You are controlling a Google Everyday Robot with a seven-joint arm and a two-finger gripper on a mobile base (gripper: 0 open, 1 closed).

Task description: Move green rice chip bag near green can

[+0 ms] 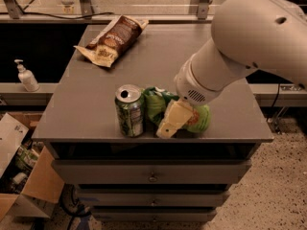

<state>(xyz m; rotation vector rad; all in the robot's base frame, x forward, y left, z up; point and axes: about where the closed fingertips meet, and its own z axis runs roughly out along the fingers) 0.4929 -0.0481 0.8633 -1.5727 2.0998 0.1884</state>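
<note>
Green rice chip bag (154, 108) lies lengthwise along the grey cabinet's (158, 61) front edge, just right of the green can (129, 110) and directly under the gripper (173, 120); its grasp cannot be told.

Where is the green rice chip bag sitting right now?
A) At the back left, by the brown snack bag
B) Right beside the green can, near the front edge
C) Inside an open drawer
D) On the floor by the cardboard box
B: the green rice chip bag lies right beside the green can near the front edge of the table, with the hand down on the bag.
</note>
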